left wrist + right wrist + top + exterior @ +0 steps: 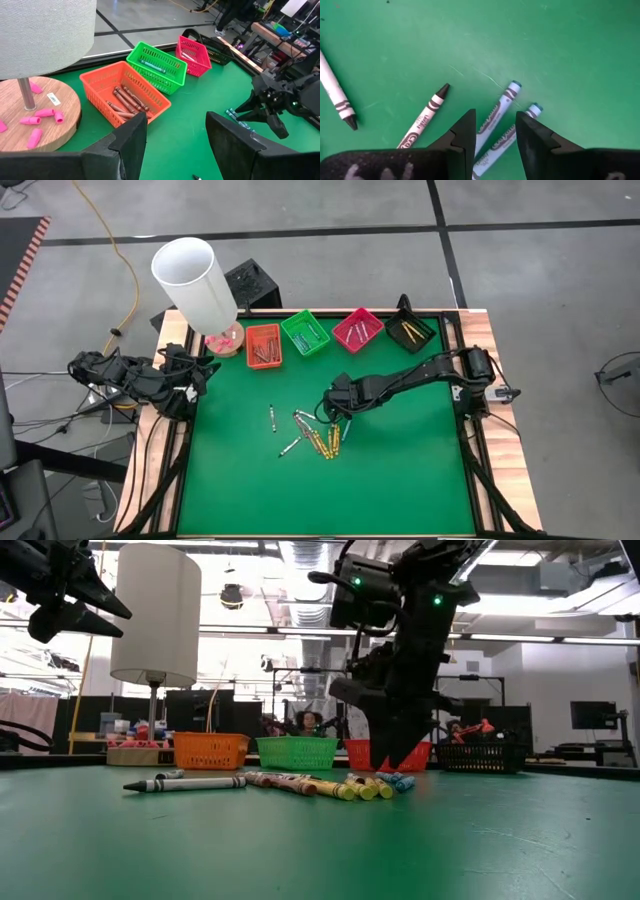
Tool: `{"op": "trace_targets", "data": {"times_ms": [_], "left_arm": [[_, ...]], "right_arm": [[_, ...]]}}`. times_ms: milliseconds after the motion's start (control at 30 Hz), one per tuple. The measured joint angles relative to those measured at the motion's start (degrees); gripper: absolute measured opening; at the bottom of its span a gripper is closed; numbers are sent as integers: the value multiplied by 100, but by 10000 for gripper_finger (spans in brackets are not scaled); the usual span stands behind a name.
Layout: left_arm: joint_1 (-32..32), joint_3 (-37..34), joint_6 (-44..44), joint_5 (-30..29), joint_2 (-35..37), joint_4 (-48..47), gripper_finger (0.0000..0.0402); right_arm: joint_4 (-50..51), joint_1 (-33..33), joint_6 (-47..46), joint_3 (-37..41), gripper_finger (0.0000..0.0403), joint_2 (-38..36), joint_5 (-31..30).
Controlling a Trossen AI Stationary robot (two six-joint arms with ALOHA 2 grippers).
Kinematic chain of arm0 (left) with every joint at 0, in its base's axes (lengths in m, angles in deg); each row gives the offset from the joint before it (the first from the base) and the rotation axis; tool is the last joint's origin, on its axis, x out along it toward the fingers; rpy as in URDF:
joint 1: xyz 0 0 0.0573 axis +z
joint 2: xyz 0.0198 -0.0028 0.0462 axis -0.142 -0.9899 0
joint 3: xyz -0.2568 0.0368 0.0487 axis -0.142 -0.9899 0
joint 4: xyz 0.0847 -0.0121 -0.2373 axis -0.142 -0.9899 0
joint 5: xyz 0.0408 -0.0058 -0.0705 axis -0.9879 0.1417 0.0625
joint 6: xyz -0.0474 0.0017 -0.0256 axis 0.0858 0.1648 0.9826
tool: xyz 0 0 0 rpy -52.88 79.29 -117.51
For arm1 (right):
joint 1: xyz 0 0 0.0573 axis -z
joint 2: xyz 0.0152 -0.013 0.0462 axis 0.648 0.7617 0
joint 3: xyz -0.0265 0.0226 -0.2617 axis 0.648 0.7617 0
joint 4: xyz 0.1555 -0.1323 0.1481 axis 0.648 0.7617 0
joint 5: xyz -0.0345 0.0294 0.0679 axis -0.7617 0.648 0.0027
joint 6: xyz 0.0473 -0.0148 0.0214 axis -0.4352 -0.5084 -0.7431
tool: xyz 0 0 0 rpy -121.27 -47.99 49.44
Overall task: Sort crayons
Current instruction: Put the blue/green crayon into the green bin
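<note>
The right gripper [495, 131] is low over the green surface [400, 470], its fingers [465, 135] spread and pinching nothing, with two light blue crayons [501, 107] lying between and just under them. The other loose crayons [315, 435] lie in a small group near the middle of the surface, and some are in the orange tray [125, 95]. The left gripper [172, 137] waits at the left edge with its fingers spread.
</note>
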Motion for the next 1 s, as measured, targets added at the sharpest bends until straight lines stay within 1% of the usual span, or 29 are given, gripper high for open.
{"op": "trace_targets", "data": {"times_ms": [733,833,1000], "left_arm": [[0,0,-2,-2,0,0,192],[-1,0,-3,-3,0,0,192],[-1,0,-3,-2,0,0,192]], "right_arm": [[-385,-40,-286,485,130,-26,157],[-405,-61,-286,487,117,-24,142],[-402,-63,-294,487,79,-20,129]]}}
